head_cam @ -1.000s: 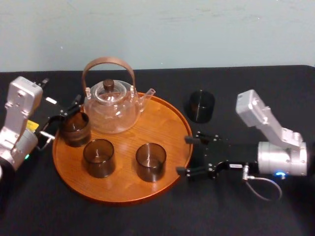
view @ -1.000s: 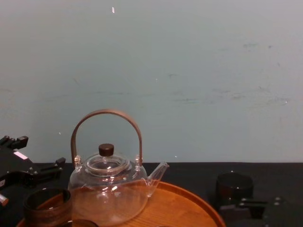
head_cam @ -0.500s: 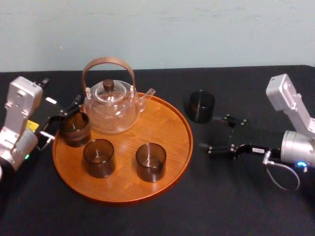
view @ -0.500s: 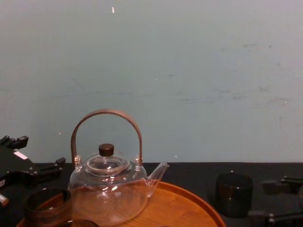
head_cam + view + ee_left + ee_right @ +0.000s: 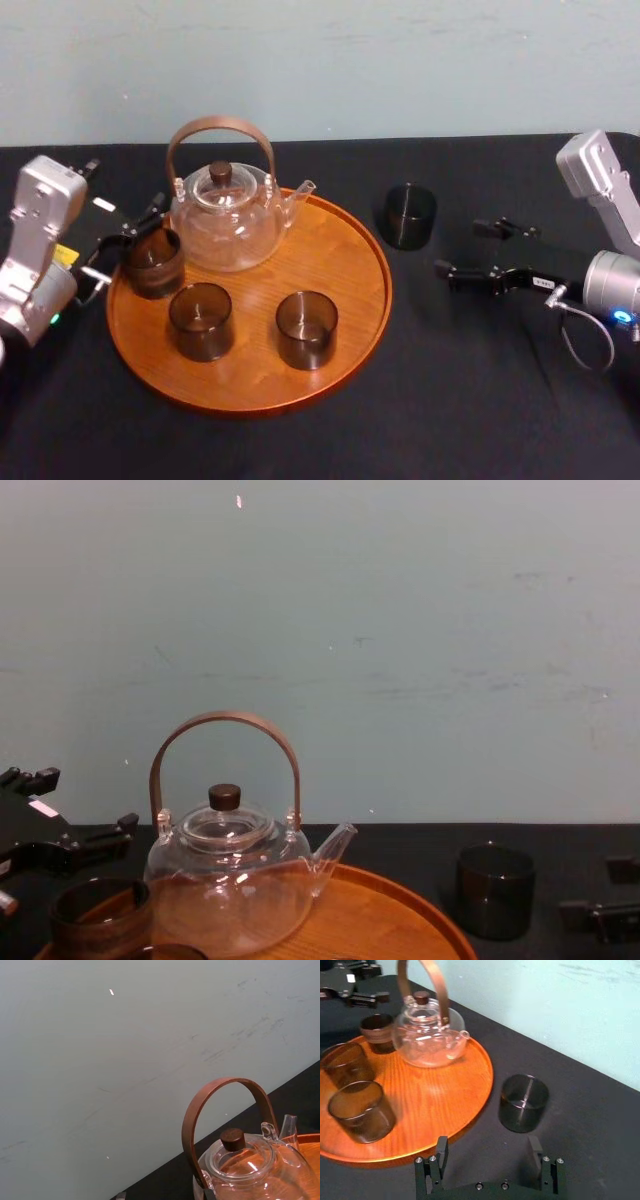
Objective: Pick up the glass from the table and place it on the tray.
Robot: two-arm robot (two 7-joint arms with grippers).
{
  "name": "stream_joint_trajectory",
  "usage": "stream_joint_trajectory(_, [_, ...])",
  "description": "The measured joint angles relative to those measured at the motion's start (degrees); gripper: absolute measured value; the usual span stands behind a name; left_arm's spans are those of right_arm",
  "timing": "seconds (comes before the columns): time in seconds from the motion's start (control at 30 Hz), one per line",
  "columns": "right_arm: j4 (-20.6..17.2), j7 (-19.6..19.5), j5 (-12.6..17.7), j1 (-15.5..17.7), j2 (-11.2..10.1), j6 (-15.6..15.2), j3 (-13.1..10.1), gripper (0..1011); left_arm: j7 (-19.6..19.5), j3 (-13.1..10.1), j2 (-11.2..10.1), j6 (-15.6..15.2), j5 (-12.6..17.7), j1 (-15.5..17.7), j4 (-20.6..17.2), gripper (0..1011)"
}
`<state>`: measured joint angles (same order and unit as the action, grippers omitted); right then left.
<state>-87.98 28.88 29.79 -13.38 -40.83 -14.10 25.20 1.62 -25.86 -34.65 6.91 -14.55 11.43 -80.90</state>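
Nothing legible — the yellow sticker (image 5: pixel 66 255) (too small) defeats reading.

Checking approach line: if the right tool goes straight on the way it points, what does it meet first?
Likely the glass on the table: it stands off-centre, in line with one finger of the open right tool, not the gap. The tray rim lies beyond.

Orange-brown wood-grained tray (image 5: pixel 340 290); smoky dark glass (image 5: pixel 408 215) on a black table (image 5: pixel 480 400); clear teapot (image 5: pixel 228 230) with brown handle and dark knob; pale blue-green, faintly scuffed wall (image 5: pixel 400 60)
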Motion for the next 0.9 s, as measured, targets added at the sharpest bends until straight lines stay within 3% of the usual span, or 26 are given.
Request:
stream_joint_trajectory(0.37, [2.98,-1.58,-0.19,-1.79,2.29,-3.75,-0.88,1002,0.0,0.0,0.0,0.0,0.0,0.0,0.0,1001])
stream_joint_trajectory(0.9, [8.65,-1.3,-1.59,-6.14,5.88,-4.67,0.06,1002,0.0,0.0,0.0,0.0,0.0,0.0,0.0,1001])
